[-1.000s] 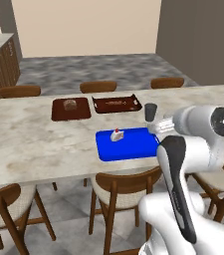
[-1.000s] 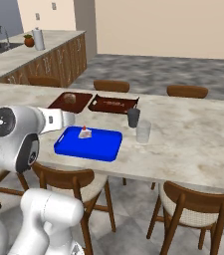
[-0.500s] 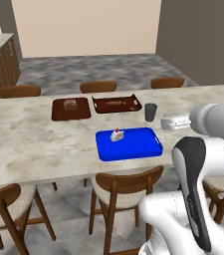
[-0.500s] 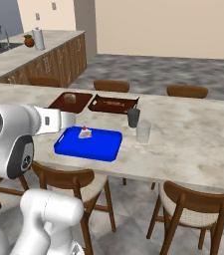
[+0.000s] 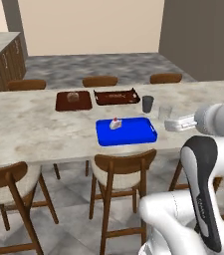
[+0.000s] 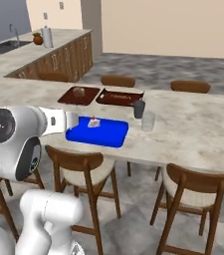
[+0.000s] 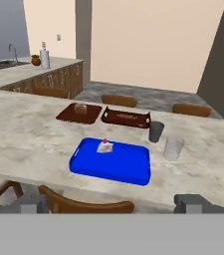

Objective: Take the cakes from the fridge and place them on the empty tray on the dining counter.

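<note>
A bright blue tray [image 5: 133,135] [image 6: 106,135] [image 7: 118,168] lies on the light marble dining counter [image 5: 29,127] [image 6: 198,132] [image 7: 24,142]. One of the cakes, a white slice with a red cherry [image 5: 115,123] [image 6: 93,122] [image 7: 105,146], rests on the tray's far left part. My gripper [image 7: 112,205] hangs back from the counter's near edge, above a chair, pointing at the tray. Its fingertips [image 7: 34,204] stand wide apart, open, with nothing between them. The white hand [image 5: 179,123] [image 6: 63,120] shows beside the tray. The fridge is out of view.
Behind the blue tray lie two brown trays, one with a tan lump [image 5: 73,97] and one with raised ends [image 5: 114,96]. A dark cup [image 5: 147,103] and a clear glass [image 5: 165,112] stand to its right. Wooden chairs [image 5: 121,172] line both sides. A dark-cabinet counter [image 6: 49,52] is far left.
Both base views have shifted and the counter looks slightly farther away, so the base has moved. The hand has drawn back from the tray. The cake stays on the tray; jaws stay open.
</note>
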{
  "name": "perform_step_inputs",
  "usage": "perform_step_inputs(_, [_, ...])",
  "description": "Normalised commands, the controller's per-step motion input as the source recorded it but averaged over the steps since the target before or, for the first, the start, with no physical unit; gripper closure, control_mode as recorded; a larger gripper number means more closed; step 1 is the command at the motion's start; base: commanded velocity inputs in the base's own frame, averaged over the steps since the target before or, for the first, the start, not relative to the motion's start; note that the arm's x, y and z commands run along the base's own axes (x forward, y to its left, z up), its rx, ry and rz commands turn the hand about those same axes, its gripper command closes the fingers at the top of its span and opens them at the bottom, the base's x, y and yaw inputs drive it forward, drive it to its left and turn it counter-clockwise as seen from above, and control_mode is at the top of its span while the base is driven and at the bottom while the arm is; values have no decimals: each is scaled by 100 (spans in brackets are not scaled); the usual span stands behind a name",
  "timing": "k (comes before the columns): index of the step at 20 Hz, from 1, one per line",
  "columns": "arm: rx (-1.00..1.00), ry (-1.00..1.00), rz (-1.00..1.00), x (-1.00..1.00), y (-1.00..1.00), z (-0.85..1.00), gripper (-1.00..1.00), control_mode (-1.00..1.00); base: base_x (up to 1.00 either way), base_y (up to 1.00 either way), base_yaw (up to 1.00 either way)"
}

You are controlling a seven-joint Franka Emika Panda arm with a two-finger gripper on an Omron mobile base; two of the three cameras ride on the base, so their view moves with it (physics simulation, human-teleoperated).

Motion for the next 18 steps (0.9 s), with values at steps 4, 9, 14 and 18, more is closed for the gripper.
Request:
perform_step_inputs(4, [0,0,0,0,0,0,-100,100,-57,30,11])
perform_step_inputs(9, [0,0,0,0,0,0,-100,100,0,97,0])
perform_step_inputs(14, [0,0,0,0,0,0,-100,100,5,100,18])
perform_step_inputs(18, [0,0,0,0,0,0,-100,100,6,100,38])
